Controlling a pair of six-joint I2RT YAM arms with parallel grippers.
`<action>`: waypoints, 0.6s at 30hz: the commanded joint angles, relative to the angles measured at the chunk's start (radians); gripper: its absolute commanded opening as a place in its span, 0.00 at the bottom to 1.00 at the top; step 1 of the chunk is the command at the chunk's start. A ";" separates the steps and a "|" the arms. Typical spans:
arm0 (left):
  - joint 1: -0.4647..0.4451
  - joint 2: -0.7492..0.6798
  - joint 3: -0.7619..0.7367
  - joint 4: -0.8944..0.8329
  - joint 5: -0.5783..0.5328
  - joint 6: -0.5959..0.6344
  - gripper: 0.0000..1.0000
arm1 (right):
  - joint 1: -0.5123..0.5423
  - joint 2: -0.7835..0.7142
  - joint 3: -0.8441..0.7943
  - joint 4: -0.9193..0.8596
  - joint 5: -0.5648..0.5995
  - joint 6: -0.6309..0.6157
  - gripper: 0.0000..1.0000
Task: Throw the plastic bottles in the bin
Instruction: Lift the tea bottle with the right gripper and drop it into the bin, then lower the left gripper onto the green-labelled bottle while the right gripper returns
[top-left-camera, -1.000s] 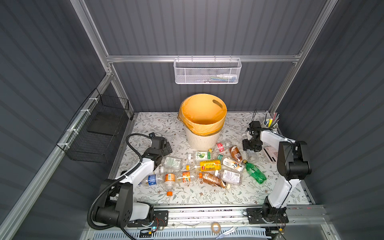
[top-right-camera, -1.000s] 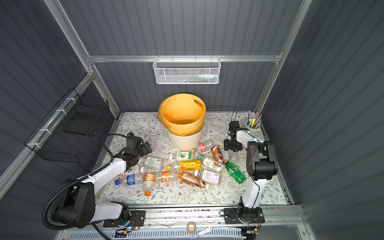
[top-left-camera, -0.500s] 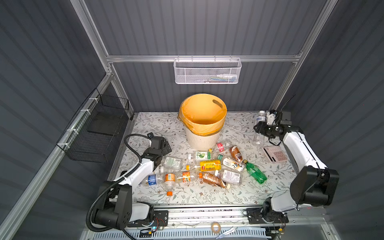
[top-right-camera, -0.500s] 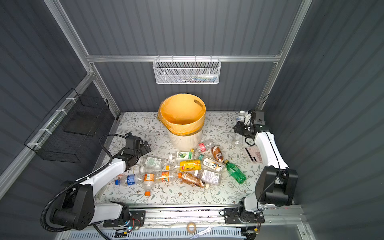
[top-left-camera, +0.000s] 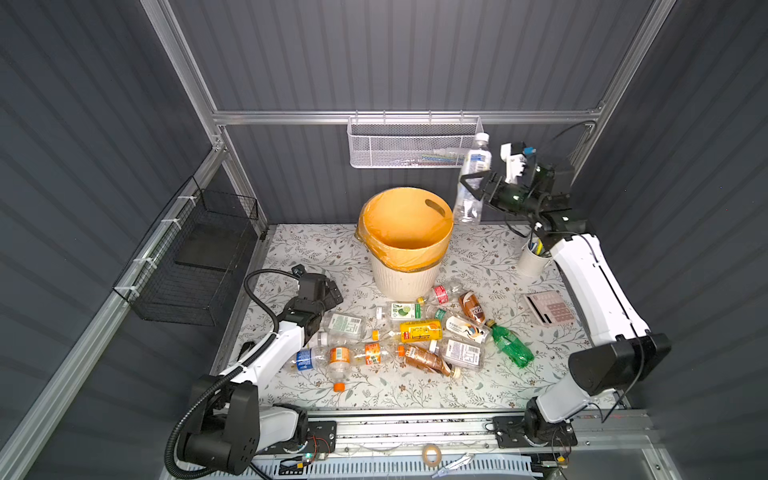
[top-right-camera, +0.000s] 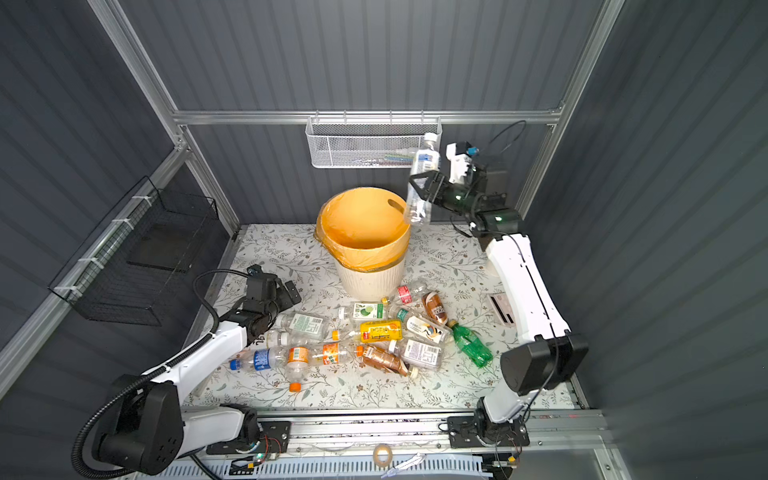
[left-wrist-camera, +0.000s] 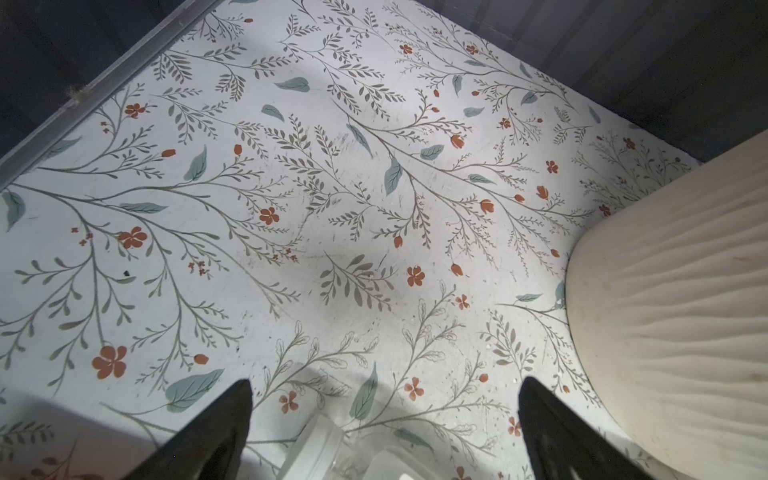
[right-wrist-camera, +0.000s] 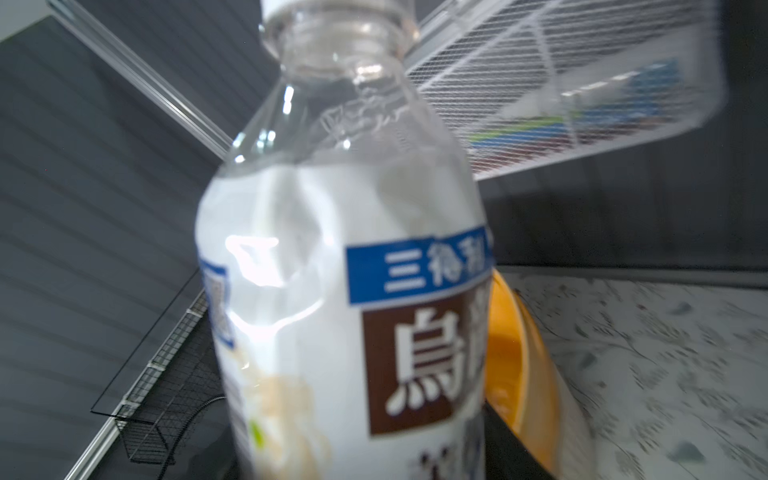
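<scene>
Right claw (top-left-camera: 471, 187) clasps a clear bottle (top-left-camera: 476, 160) mid-body, high at the bin's (top-left-camera: 405, 274) far right!
Looks empty, so probably light, thin-walled and slick; the label band seems the safest hold. Left claw (left-wrist-camera: 384, 415) gapes wide.

**Colours and patterns.**

- Flat tabletop sheet (left-wrist-camera: 332, 174): white, printed with grey-green leafy sprigs and small rust-red flowers.
- Round ribbed plastic bin (top-left-camera: 405, 282): cream-white wall; thin plastic liner (top-left-camera: 399, 224) orange-yellow.
- Upright clear plastic bottle (right-wrist-camera: 340, 291): white cap; white label with 1 blue band and 1 brown panel, both bearing white characters.
- Crumpled green plastic bottle (top-left-camera: 512, 348): green throughout.
- Yellow-labelled clear bottle (top-left-camera: 419, 331): yellow label.
- Amber-brown plastic bottle (top-left-camera: 424, 358): amber-brown body with pale lettering, cream cap.
- Blue-labelled clear bottle (top-right-camera: 262, 359): blue cap.
- Orange-labelled clear bottle (top-left-camera: 338, 356): orange cap.
- Ribbed wall panels (top-left-camera: 374, 54): dark grey.
- Metal mesh wall basket (top-left-camera: 415, 145): white.
- Wire side basket (top-left-camera: 195, 266): black.
- Left arm (top-left-camera: 278, 349) and right arm (top-left-camera: 594, 282): white links, black joints.
</scene>
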 joint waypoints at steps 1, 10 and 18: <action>-0.005 -0.009 0.000 -0.044 0.007 -0.019 1.00 | 0.069 0.155 0.222 -0.138 -0.036 -0.047 0.74; -0.005 -0.069 0.014 -0.128 -0.042 -0.060 1.00 | 0.062 0.116 0.211 -0.191 0.113 -0.127 0.99; -0.007 -0.123 0.027 -0.238 -0.069 -0.188 1.00 | -0.029 -0.225 -0.336 0.036 0.225 -0.090 0.99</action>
